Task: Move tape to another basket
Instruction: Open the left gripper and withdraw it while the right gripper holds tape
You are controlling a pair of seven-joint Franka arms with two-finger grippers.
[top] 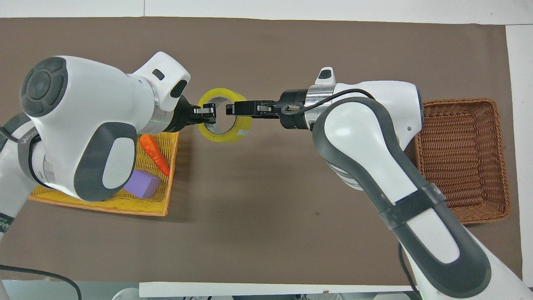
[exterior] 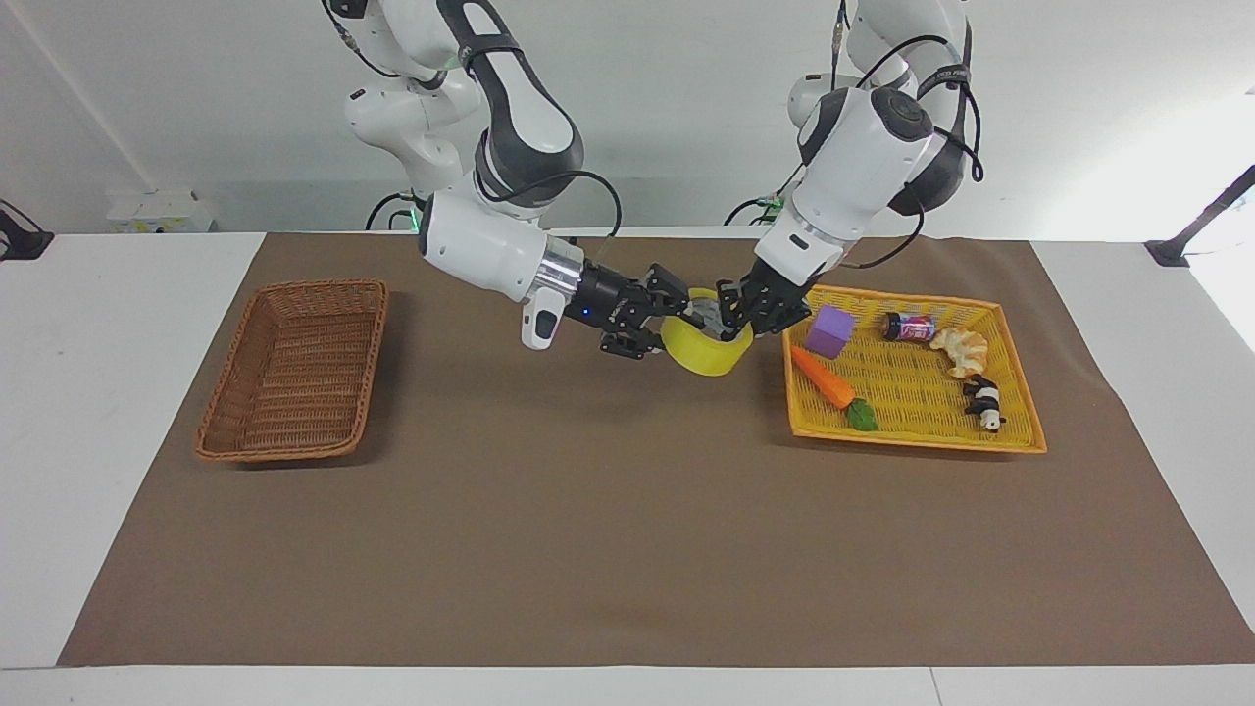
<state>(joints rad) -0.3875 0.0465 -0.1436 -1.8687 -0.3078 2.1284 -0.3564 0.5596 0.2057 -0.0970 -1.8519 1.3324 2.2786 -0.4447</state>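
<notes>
The yellow tape (exterior: 708,358) hangs tilted in the air over the brown mat, beside the yellow basket. My left gripper (exterior: 730,316) is shut on the roll's wall at the end toward that basket. My right gripper (exterior: 670,324) is open, and its fingers straddle the roll's wall on the side toward the brown wicker basket (exterior: 319,285). In the overhead view the tape (top: 222,135) sits between the left gripper (top: 207,113) and the right gripper (top: 233,109). The brown wicker basket (top: 458,101) lies empty at the right arm's end.
The yellow basket (exterior: 912,441) at the left arm's end holds a carrot (exterior: 824,378), a purple block (exterior: 831,330), a small bottle (exterior: 909,327), a croissant (exterior: 961,350) and a panda toy (exterior: 983,402). A brown mat covers the table.
</notes>
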